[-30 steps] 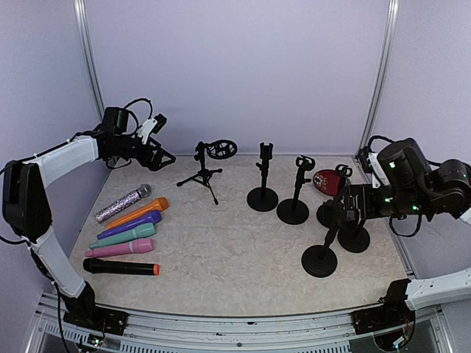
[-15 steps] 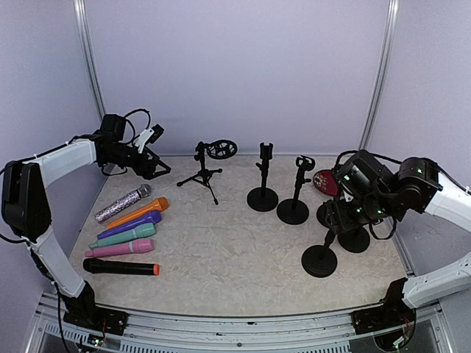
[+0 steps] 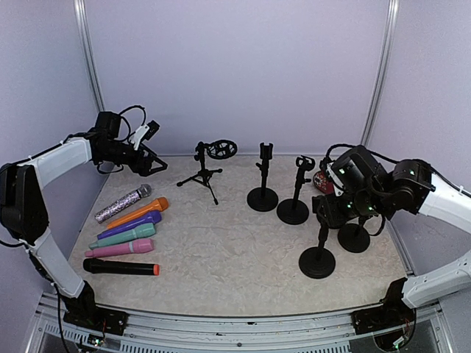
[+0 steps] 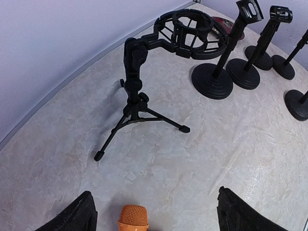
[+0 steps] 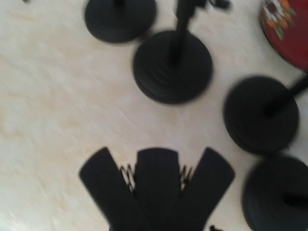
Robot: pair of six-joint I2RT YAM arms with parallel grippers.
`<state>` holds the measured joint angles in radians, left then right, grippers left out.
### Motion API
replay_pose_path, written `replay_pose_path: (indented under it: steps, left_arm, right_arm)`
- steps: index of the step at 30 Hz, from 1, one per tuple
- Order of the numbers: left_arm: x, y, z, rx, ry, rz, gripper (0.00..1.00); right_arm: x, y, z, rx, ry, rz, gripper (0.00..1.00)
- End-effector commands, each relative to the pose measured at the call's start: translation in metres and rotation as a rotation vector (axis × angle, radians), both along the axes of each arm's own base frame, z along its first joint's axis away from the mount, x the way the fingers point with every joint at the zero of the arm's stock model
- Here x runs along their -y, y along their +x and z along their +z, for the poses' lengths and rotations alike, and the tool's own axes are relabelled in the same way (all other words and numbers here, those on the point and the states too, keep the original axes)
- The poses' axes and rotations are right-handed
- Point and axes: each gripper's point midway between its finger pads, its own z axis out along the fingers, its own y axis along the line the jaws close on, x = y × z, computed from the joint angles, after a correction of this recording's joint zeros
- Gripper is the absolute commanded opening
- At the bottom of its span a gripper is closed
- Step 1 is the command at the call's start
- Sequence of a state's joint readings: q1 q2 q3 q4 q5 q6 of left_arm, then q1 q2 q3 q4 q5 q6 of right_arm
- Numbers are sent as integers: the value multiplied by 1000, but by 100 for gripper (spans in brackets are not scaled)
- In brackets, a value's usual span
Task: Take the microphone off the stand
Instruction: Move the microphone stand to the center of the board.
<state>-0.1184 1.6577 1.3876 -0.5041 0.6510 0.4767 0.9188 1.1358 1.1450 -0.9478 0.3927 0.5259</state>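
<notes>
Several microphones lie side by side at the table's left: a glitter one (image 3: 124,203), an orange one (image 3: 136,212), purple (image 3: 130,225), teal (image 3: 124,235), pink (image 3: 120,248) and black (image 3: 121,268). No stand in view holds a microphone. My left gripper (image 3: 151,160) hovers open at the back left. In the left wrist view the left gripper (image 4: 156,211) has only the orange microphone head (image 4: 133,217) below its wide gap. My right gripper (image 3: 324,208) sits on top of the nearest round-base stand (image 3: 318,261). In the blurred right wrist view the right gripper (image 5: 159,163) is shut on that stand's black spring clip (image 5: 157,183).
A tripod stand with a ring mount (image 3: 208,165) stands at the back centre. Round-base stands (image 3: 263,197) (image 3: 293,209) (image 3: 354,237) crowd the right side. A red flowered object (image 3: 326,180) lies behind them. Purple walls close in the back and both sides.
My right arm swung left and closed its jaws round the near stand's clip, and the stand's pole came more upright. The left gripper drifted slightly back and left, staying open.
</notes>
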Motion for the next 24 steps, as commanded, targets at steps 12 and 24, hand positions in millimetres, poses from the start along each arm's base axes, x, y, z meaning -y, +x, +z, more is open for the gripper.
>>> replay_pose_path:
  steps: [12, 24]
  left_arm:
    - [-9, -1, 32, 59, -35, 26, 81]
    - [-37, -4, 33, 63, -21, 75, 81]
  right_arm:
    - [-160, 84, 35, 331, 388, 264, 0]
    - [-288, 148, 51, 539, 244, 398, 0]
